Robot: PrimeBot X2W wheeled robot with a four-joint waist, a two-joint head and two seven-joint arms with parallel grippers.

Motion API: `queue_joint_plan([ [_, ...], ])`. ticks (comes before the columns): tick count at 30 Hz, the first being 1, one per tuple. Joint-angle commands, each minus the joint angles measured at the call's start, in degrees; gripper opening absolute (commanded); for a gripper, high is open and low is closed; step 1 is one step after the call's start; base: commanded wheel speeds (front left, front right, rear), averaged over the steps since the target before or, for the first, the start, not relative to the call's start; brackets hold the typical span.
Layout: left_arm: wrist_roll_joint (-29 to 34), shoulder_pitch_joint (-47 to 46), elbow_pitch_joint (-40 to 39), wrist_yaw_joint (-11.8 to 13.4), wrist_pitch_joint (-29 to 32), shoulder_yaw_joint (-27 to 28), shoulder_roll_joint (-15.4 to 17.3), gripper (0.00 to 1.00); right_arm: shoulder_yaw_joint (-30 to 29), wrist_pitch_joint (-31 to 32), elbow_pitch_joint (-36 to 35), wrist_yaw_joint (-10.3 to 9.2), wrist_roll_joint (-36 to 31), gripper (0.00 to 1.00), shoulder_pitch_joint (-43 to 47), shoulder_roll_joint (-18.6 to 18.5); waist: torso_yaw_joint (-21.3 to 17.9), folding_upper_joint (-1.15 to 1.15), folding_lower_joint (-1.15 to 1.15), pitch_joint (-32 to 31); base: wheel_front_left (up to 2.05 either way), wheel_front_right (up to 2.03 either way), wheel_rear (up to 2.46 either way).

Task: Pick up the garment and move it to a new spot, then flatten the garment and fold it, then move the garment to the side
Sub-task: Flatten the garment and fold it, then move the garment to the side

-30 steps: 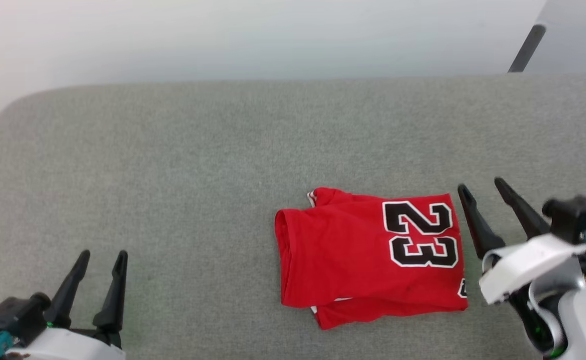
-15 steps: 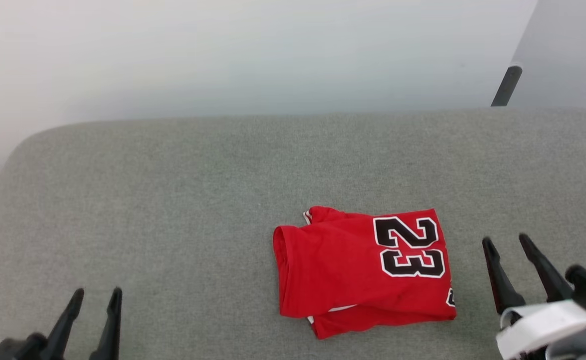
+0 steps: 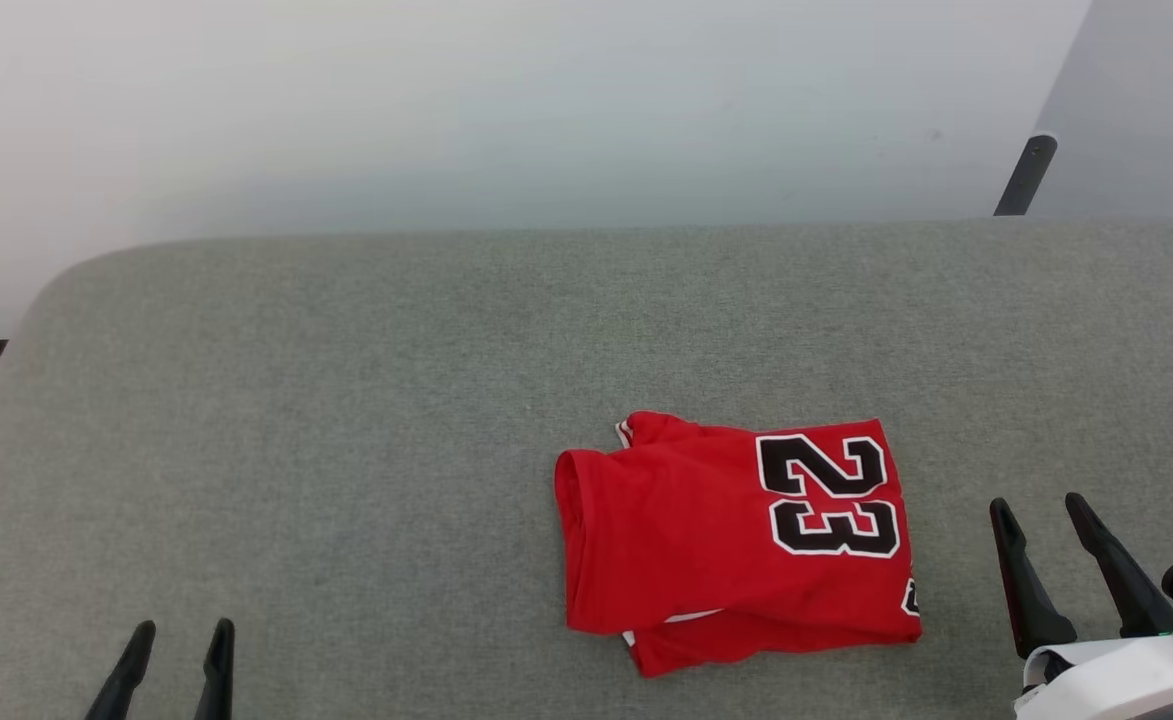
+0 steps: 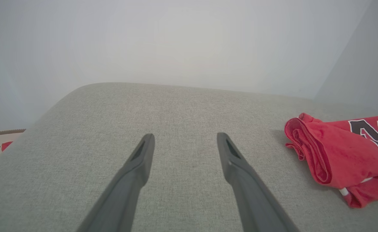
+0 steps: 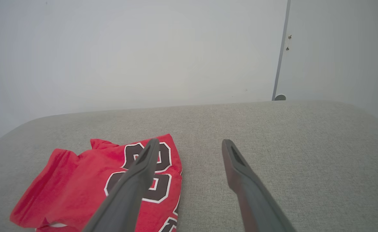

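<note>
- The garment [image 3: 736, 540] lies as a compact folded packet, "23" facing up, right of centre toward the near edge of the grey surface [image 3: 346, 400].
- Just right of it hovers the right gripper [image 3: 1036, 502], not touching, jaws spread and empty, likely standing clear so the fold isn't disturbed.
- Over at near left, the left gripper [image 3: 185, 627] sits well apart, jaws wide, holding nothing.
- Folding looks done; the sideways move probably suits the right gripper, being nearer.
</note>
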Motion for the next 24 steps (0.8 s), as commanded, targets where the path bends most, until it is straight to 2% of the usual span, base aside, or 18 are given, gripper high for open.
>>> queue_joint_plan([
  [1, 0.28, -0.24, -0.26, 0.10, 0.08, -0.05, -0.18, 1.00, -0.12, 0.20, -0.28, -0.05, -0.33, 1.00, 0.34, 0.25, 0.28, 0.00, 0.00, -0.14, 0.00, 0.00, 0.00],
  [17, 0.45, -0.96, -0.90, 0.10, 0.08, -0.34, 0.05, 1.00, 0.29, 1.26, -0.43, -0.05, -0.37, 1.00, -0.19, 1.19, 1.06, 0.00, 0.00, 0.38, 0.00, 0.00, 0.00],
  [21, -0.21, -2.09, -1.25, 0.10, 0.08, -0.62, 0.37, 1.00, 0.78, 4.57, -1.31, -0.05, -1.42, 1.00, -2.82, -0.12, 1.63, 0.00, 0.00, 2.09, 0.00, 0.00, 0.00],
  [24, -0.87, -3.47, -1.64, 0.10, 0.08, -1.03, 0.76, 1.00, 1.35, 9.52, -2.08, -0.05, -2.89, 1.00, -6.18, -1.29, 2.00, 0.00, 0.00, 3.94, 0.00, 0.00, 0.00],
])
